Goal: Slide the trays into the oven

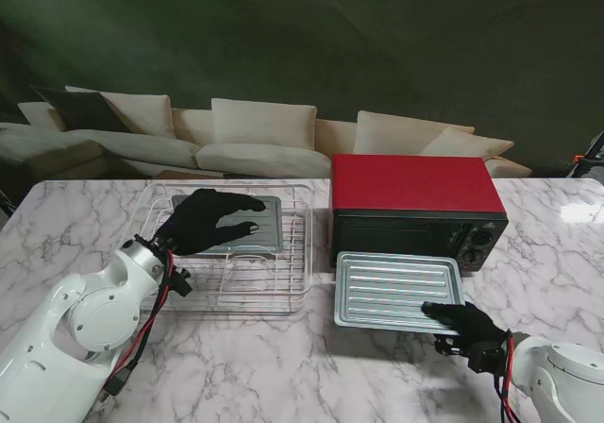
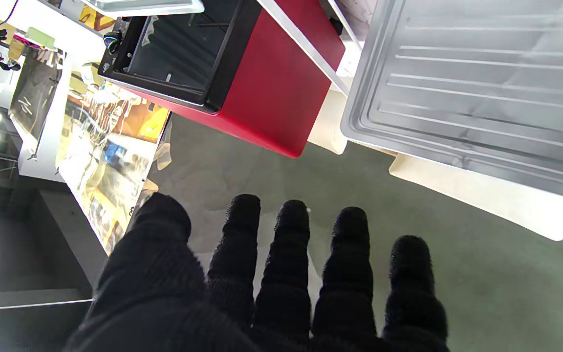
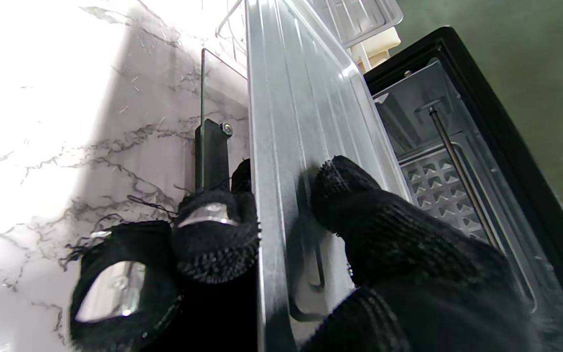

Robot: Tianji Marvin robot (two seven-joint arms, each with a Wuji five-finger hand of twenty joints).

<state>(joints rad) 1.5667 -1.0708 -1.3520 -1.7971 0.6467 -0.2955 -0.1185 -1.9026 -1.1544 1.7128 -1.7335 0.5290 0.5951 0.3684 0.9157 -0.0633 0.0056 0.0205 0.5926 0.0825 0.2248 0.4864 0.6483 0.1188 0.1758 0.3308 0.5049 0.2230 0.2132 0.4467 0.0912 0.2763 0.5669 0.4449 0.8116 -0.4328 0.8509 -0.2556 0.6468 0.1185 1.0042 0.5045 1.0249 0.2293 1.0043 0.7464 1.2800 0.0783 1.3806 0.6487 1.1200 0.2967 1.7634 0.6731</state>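
Stand view shows a red oven on the marble worktop, its front facing me. A ribbed metal tray is held in front of the oven's mouth, its far edge at the opening and the rest reaching toward me. The right hand grips the tray's near right corner: in the right wrist view the thumb presses on the tray's ribbed face while other fingers curl under the rim. To the left of the oven stands a wire rack with a second tray lying in it. The left hand hovers over that tray with fingers spread wide and holding nothing; the left wrist view shows all the fingers apart.
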